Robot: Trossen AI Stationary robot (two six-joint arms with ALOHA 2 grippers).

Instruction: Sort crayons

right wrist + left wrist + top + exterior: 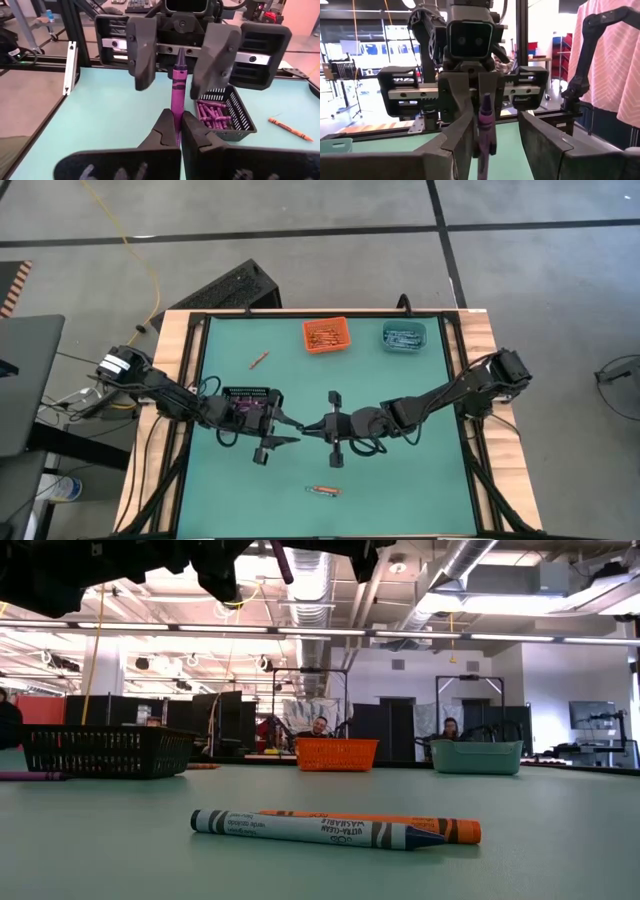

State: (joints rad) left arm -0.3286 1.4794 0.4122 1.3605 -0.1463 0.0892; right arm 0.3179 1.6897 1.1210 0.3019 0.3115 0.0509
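Table surface [400,480]: teal-green, light wood border. Purple crayon [177,95] sits between dark grey fingers of the right gripper [176,131]. Black mesh bin [227,115] contains purple crayons. Orange bin [325,334] and teal bin [404,335] hold matching-coloured sticks. Blue crayon [310,828] has a grey-white wrapper; orange crayon [440,827] lies behind it. Lone orange crayon [259,359].

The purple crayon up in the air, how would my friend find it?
Look at the middle of the green table, where both arms meet. The right gripper's shut fingers pinch the purple crayon, pointing it between the left gripper's open fingers. Other loose crayons lie flat.
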